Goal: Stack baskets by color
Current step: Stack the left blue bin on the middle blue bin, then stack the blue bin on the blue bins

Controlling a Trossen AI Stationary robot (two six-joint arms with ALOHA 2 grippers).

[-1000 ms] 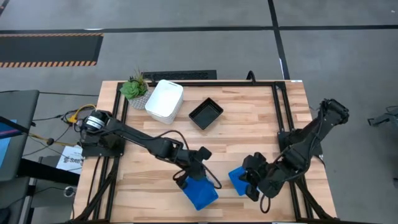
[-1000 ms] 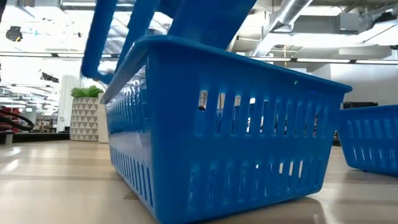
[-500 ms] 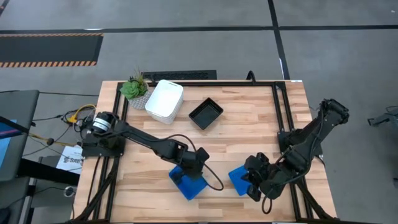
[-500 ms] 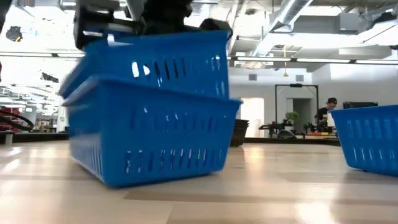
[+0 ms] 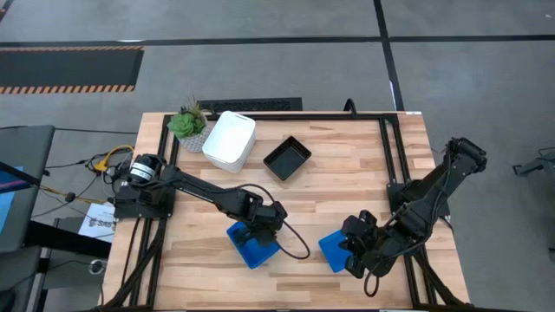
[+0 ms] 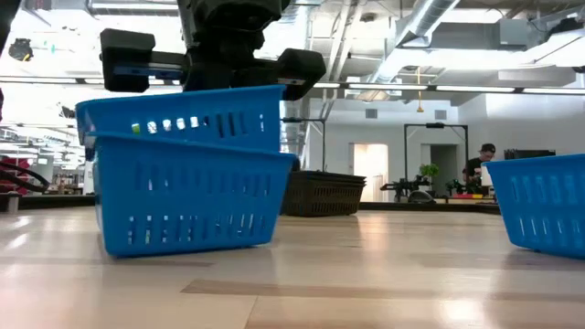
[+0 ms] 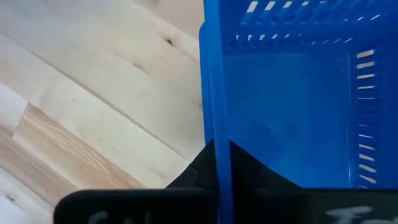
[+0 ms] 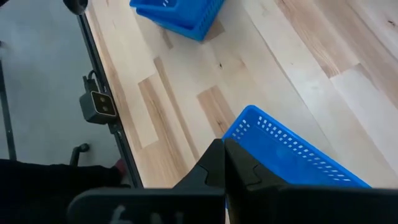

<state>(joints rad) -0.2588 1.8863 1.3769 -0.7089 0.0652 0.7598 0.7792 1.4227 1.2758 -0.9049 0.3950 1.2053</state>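
Pale butcher-block planks are forming the tabletop, framed by black rails, with grey floor beyond. Nearest the front edge, the right gripper is hovering above a single blue basket, fingers closed on nothing as the right wrist view shows. Just to its left, the left gripper is clamped on the rim of the upper blue basket, which is sitting nested but tilted inside a lower blue basket; from above they are reading as one blue pile.

Judging progress, the blue stack is looking two-thirds built, with the third blue basket apparently waiting to go on. Farther back, the black mesh baskets and the white baskets are each sitting in one spot, seemingly stacked already, though I cannot count them. A small potted plant is standing beside the white ones, well clear. Nothing is lying between the two blue groups.
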